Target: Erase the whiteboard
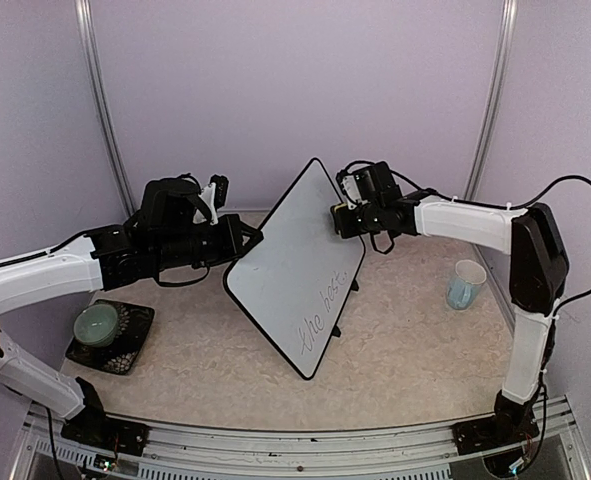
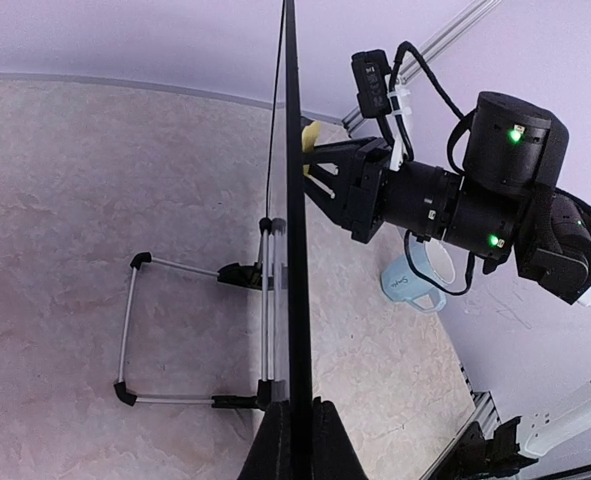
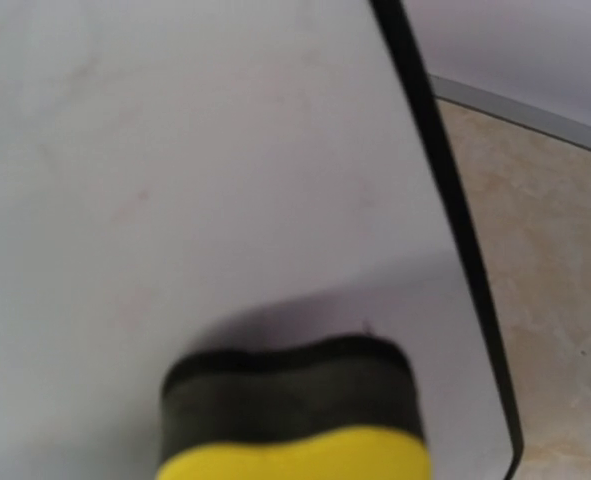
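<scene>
Currently the whiteboard (image 1: 285,265) stands tilted on its stand (image 2: 175,330) at the centre of the table (image 1: 405,350). The left gripper (image 1: 253,238) is fully closed on the frame (image 2: 293,250) at the board's 9 o'clock edge. The right gripper (image 2: 320,170) is part-closed on the eraser (image 3: 295,420), at or just off the face near 2 o'clock. Writing (image 1: 327,312) sits toward 5 o'clock. Judgement: the panel is light, thin, stiff and slick-faced, and likely to tip under wiping; the frame edge is the sound hold.
</scene>
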